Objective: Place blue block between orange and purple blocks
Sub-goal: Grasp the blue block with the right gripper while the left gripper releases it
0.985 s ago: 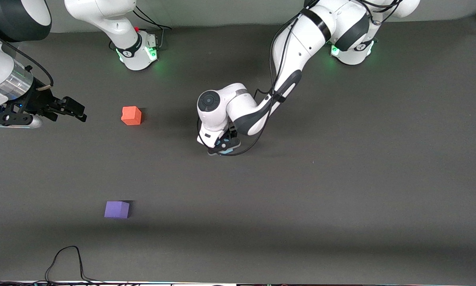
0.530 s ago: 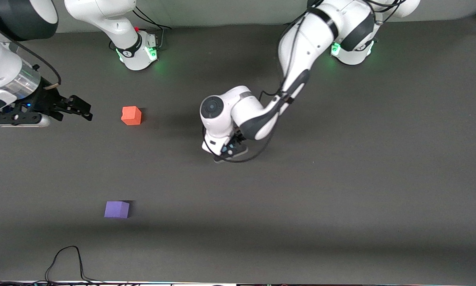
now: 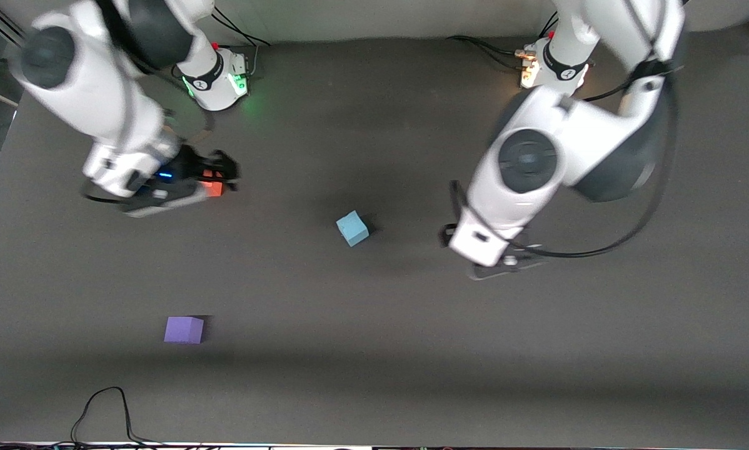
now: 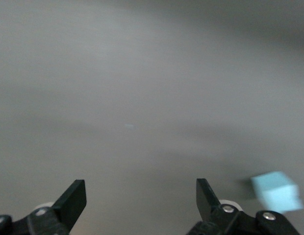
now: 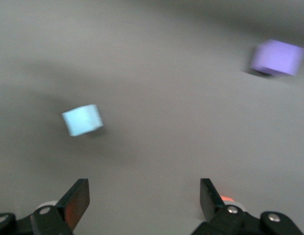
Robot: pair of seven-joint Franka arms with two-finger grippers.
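The blue block (image 3: 352, 228) sits alone on the mat at mid-table; it also shows in the left wrist view (image 4: 277, 192) and the right wrist view (image 5: 82, 119). The orange block (image 3: 212, 189) is mostly hidden under my right gripper (image 3: 221, 174), which hangs open and empty high above it (image 5: 143, 188). The purple block (image 3: 184, 329) lies nearer the front camera than the orange one and shows in the right wrist view (image 5: 278, 57). My left gripper (image 3: 502, 265) is open and empty (image 4: 140, 188), raised beside the blue block, toward the left arm's end.
A black cable (image 3: 102, 406) loops on the mat near the front edge. The two arm bases (image 3: 218, 78) stand along the back edge of the dark mat (image 3: 374, 350).
My left gripper has let go of the blue block, risen and swung toward the left arm's end. My right arm has swept in from the table's end to over the orange block.
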